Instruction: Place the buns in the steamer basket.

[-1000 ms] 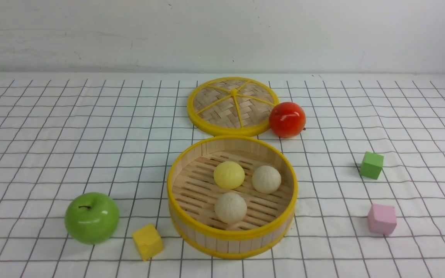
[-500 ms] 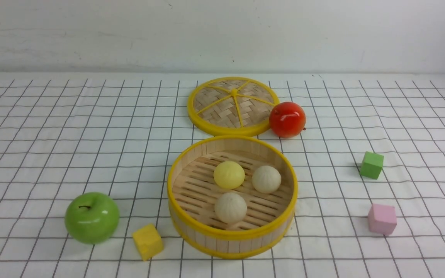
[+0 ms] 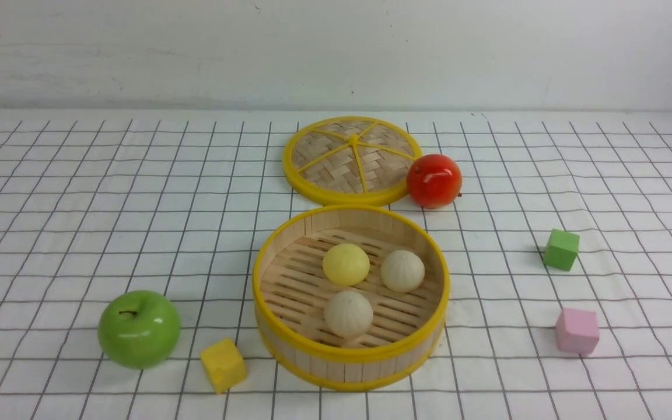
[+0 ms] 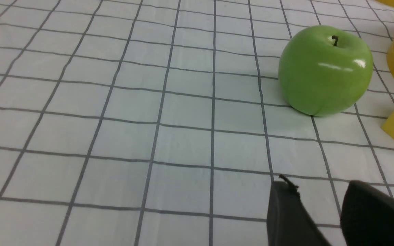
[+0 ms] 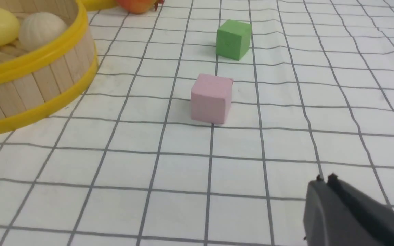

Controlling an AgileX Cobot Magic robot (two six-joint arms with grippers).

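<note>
The steamer basket (image 3: 347,364) stands at the middle front of the table. Three buns lie on its slatted floor: a pale yellow one (image 3: 346,263), a cream one (image 3: 402,270) to its right and another cream one (image 3: 348,314) nearer the front. Neither gripper shows in the front view. In the left wrist view my left gripper (image 4: 318,186) is open with nothing between its fingers, low over the cloth and short of the green apple (image 4: 325,70). In the right wrist view my right gripper (image 5: 325,179) is shut and empty, over the cloth beside the basket (image 5: 36,85).
The woven lid (image 3: 350,160) lies behind the basket, with a red fruit (image 3: 434,180) touching its right edge. A green apple (image 3: 138,329) and a yellow cube (image 3: 223,365) sit at the front left. A green cube (image 3: 561,249) and a pink cube (image 3: 577,331) sit at the right.
</note>
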